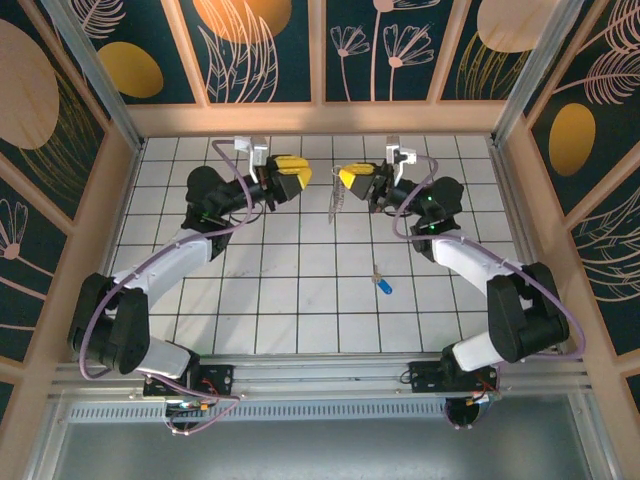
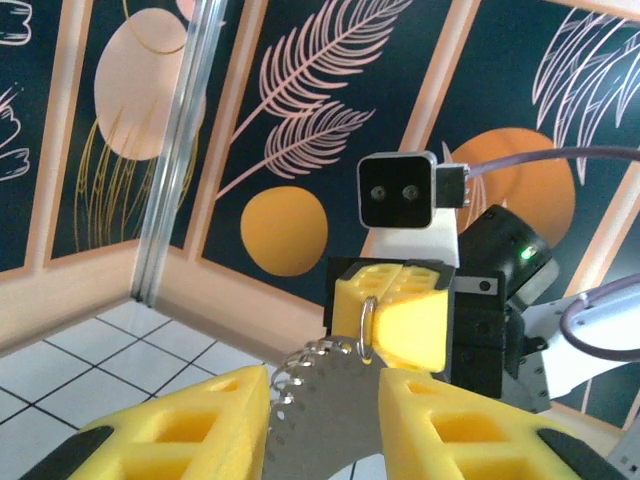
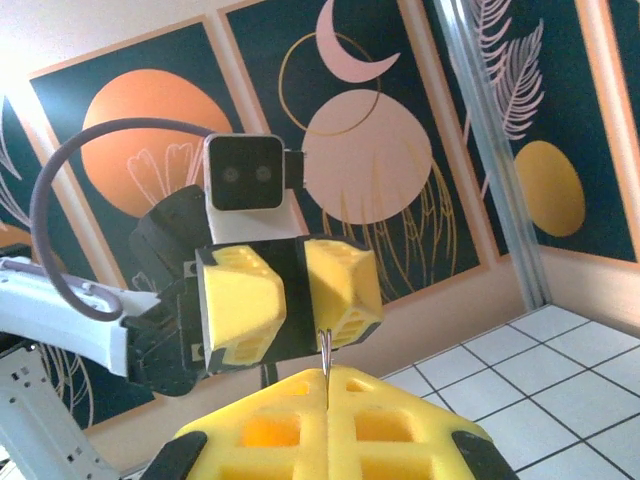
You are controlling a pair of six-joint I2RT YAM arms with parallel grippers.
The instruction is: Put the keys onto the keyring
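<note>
My right gripper (image 1: 347,178) is clamped on the keyring (image 1: 337,200), holding it up above the far part of the table (image 1: 300,310). My left gripper (image 1: 300,175) faces it, jaws apart, just beside the ring. The key (image 1: 383,284) lies flat on the table, right of middle, toward the near edge.

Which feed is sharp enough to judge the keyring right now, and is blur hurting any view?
Top external: even light, sharp, but the keyring is small and faint; the key reads clearly. Left wrist: the keyring's bumpy edge is clear, the left tool soft up close. Right wrist: keyring edge-on, a thin sliver above the right tool.
</note>
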